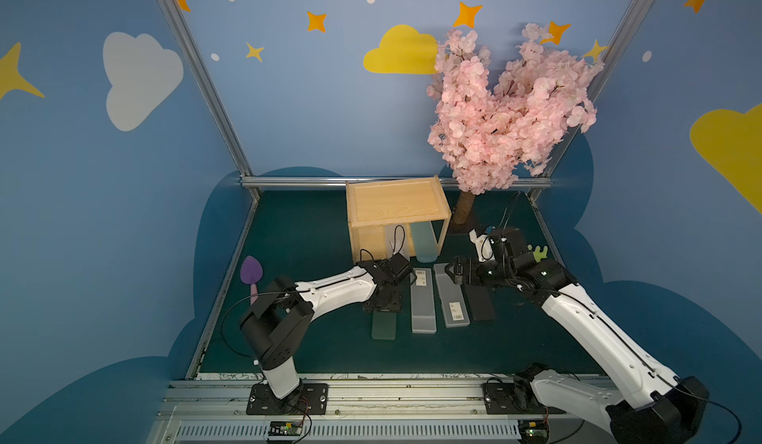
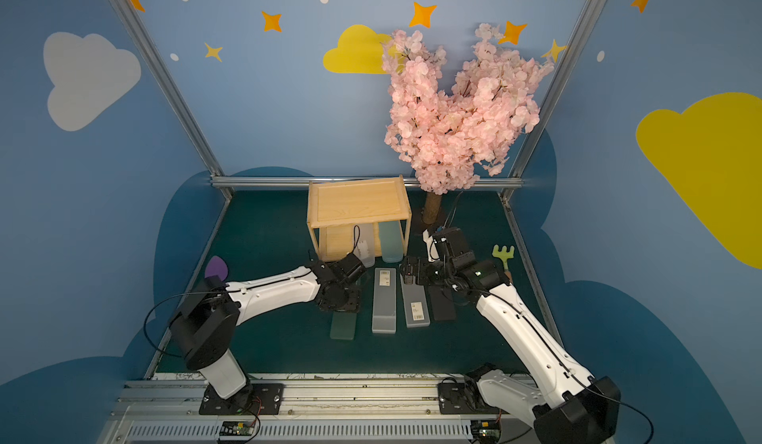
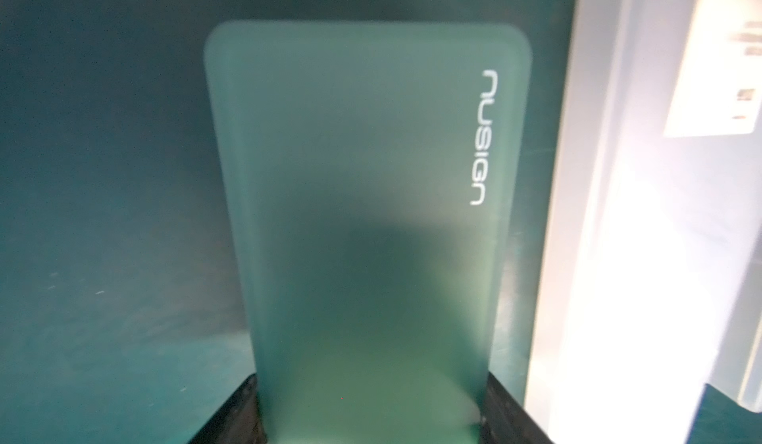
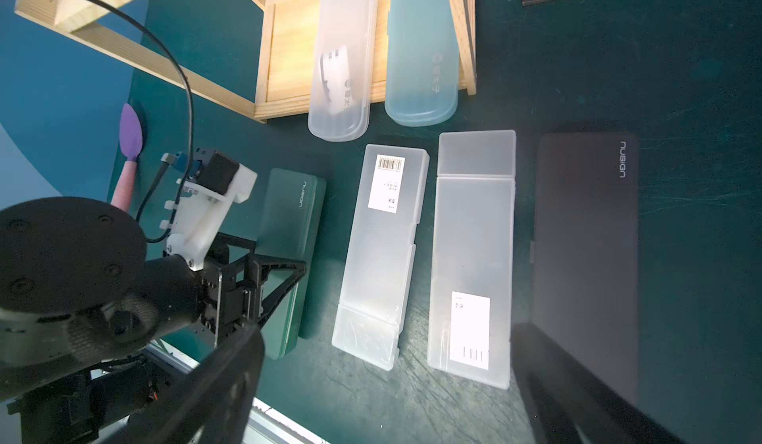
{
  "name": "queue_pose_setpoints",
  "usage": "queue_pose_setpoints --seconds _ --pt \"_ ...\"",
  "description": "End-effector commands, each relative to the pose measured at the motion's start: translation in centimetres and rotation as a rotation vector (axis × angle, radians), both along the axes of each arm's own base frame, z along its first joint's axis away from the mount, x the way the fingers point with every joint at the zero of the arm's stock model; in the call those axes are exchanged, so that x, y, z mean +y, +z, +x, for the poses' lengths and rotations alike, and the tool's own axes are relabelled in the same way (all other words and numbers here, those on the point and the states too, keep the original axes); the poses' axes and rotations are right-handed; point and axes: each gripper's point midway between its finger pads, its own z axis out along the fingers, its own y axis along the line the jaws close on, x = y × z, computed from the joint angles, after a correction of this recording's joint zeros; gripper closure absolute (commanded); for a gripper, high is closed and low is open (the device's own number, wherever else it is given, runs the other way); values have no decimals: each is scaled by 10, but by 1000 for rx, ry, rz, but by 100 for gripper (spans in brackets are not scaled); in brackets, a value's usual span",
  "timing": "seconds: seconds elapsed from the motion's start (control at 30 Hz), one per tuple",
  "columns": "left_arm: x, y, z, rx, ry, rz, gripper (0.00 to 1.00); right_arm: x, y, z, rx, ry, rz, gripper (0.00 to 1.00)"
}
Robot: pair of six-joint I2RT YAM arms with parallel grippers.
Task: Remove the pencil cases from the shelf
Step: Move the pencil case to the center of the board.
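We start with the shelf (image 1: 398,203), the biggest piece, standing just above the centre in both top views. Its top tier is bare. Two pencil cases lie in its lower tier with their near ends poking out over the front edge: the light blue case (image 1: 424,242) and, beside it to the left, the clear case (image 4: 340,62).

Below the shelf, four cases lie flat in a row on the green mat (image 1: 313,256). From right to left they are the black case (image 1: 480,304), a frosted white case (image 1: 451,297), a second frosted white case (image 1: 424,306) and the dark green case (image 1: 384,326).

The left gripper (image 1: 382,302) is closed on the middle of the dark green case. In the left wrist view its fingers (image 3: 231,417) press the two long sides. The right gripper (image 1: 453,273) hangs to the right of centre above the row with its jaws spread wide and nothing between them.

We judge these cases to be light, hollow and stiff. Their smooth plastic walls are likely to slip under a weak pinch, and their hinged lids could spring open under a hard one. For the two in the shelf, we would pinch across the narrow width at the overhanging end and draw each one straight out.
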Motion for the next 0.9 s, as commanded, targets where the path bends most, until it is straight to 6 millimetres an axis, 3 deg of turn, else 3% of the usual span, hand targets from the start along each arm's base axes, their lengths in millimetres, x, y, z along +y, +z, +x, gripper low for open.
queue_pose_setpoints --seconds 0.0,0.57,0.87 --pt "-11 -2 -4 28 -6 4 28 -3 7 -2 -22 5 7 2" --pt "-23 -11 12 11 -28 34 22 -12 5 -6 -21 -12 4 2" --pt "-23 6 14 -19 -47 9 3 -11 7 -7 -20 0 5 2"
